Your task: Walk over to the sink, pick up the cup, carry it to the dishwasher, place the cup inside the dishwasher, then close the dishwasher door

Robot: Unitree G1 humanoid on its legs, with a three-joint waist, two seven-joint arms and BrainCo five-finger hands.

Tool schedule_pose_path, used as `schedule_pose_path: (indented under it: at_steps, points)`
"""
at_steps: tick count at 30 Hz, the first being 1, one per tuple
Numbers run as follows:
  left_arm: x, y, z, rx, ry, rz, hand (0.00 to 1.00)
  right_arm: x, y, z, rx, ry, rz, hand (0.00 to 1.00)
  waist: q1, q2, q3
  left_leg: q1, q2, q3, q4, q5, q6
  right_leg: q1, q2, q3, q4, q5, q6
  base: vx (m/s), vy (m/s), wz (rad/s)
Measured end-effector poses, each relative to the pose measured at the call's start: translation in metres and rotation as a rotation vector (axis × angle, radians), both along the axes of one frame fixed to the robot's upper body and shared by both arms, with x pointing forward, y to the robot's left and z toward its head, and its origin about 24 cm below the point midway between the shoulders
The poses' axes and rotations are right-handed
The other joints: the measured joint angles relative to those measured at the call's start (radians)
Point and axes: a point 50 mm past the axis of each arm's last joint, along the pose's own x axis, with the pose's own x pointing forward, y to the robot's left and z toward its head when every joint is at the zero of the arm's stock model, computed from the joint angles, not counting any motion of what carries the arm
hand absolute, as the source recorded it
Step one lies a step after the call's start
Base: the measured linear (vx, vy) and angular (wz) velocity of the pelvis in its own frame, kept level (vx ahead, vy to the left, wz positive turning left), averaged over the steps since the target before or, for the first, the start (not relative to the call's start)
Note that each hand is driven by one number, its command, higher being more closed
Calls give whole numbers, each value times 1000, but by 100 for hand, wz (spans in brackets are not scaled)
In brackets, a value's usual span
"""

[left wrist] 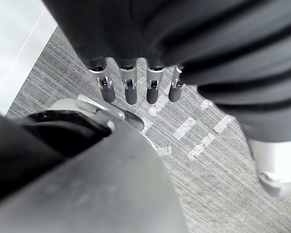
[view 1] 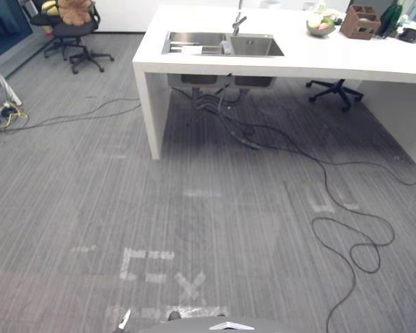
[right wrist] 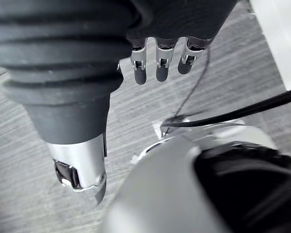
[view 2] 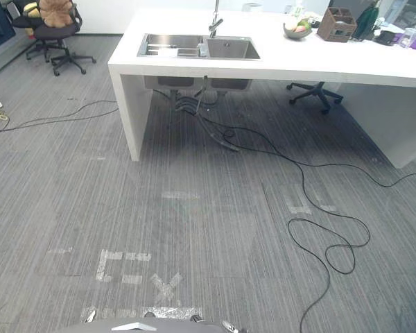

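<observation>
You are walking to the sink, and both hands are carrying nothing.
Your left hand (left wrist: 131, 90) and right hand (right wrist: 157, 68) are hanging with fingers loose and straight. The shiny steel two-bowl sink (view 1: 222, 44) is waiting far ahead in the long white counter (view 1: 298, 66). The small pale thing by its tap may be the cup (view 1: 226, 47). The grey striped floor (view 1: 194, 208) is lying open, so your next move is calling for steps forward, stopping short of the counter's front edge.

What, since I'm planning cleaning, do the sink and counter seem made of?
The sink looks like brushed stainless steel: grey with a dull metallic sheen. The counter seems a smooth white slab, perhaps laminate or solid surface; its even, matte face leaves that open.
</observation>
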Motion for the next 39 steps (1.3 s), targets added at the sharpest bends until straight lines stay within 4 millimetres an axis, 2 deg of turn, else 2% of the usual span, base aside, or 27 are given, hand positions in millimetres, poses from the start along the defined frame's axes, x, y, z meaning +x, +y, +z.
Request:
schedule_pose_path:
  at_steps: [2, 4, 7, 11, 24, 33, 35, 36, 37, 38, 39]
  points:
    - [4, 0, 0, 14, -20, -15, 0, 16, 1, 3, 0, -56, 0, 0, 3, 2, 2, 0, 0, -2, 0, 0, -1, 1, 0, -4, 0, -1, 2, -20, -4, 6]
    - [9, -1, 0, 30, -43, -50, 0, 22, 4, 5, 23, -104, 9, 0, 5, 3, 2, 1, 1, -1, -1, -1, -1, 1, 1, -4, 0, -1, 2, -46, -1, 0]
    - [11, 0, 1, 46, -63, -63, 0, 18, 8, 5, 143, -161, -33, 0, -3, 2, 3, 2, 1, 11, -1, -7, -4, 0, 0, 5, -2, -4, 6, -49, 7, -10]
    - [12, 2, 1, 73, -69, -59, 0, 7, 11, 5, 202, -186, -15, 0, -10, -2, 5, 5, 0, 15, -1, -12, -2, 1, -1, 8, -2, -4, 6, -26, 6, -3]
    - [16, 5, 2, 177, -110, -51, 0, 9, 12, 6, 177, -202, 65, 0, -9, -7, 5, 20, -6, 37, 0, -27, 9, 8, -8, 32, -8, -2, 9, -6, 2, -6]
    - [21, 5, 3, 186, -140, -48, 0, 14, 13, 9, 152, -260, 77, 0, -7, -9, 12, 39, -9, 38, 0, -33, 12, 23, -11, 36, -3, -5, 14, -23, -8, -1]
    - [22, 3, 3, 179, -141, -43, 0, 16, 11, 10, 142, -286, 61, 0, -9, -4, 24, 52, -11, 35, 6, -50, 14, -1, -18, 35, 79, -60, 17, -36, -1, 4]
    - [21, 3, 3, 179, -136, -46, 0, 18, 9, 11, 136, -301, 49, 0, -11, -8, 25, 55, -19, 34, 6, -61, 18, -39, -34, 33, 175, -120, 25, -31, 6, 10]
    - [21, 4, 3, 181, -135, -48, 0, 17, 9, 11, 134, -305, 48, 0, -12, -9, 26, 59, -26, 33, 6, -65, 22, -58, -46, 31, 224, -149, 28, -4, 23, 15]
    - [21, 5, 3, 185, -133, -56, 0, 14, 12, 11, 138, -305, 43, 0, -11, -20, 32, 76, -47, 31, 6, -83, 26, -93, -78, 27, 325, -201, 47, 54, 29, 11]
    - [23, 5, 4, 194, -134, -66, 0, 13, 11, 11, 137, -309, 35, 0, -11, -25, 35, 83, -60, 26, 0, -93, 40, -140, -105, 28, 454, -227, 72, 62, 47, 5]
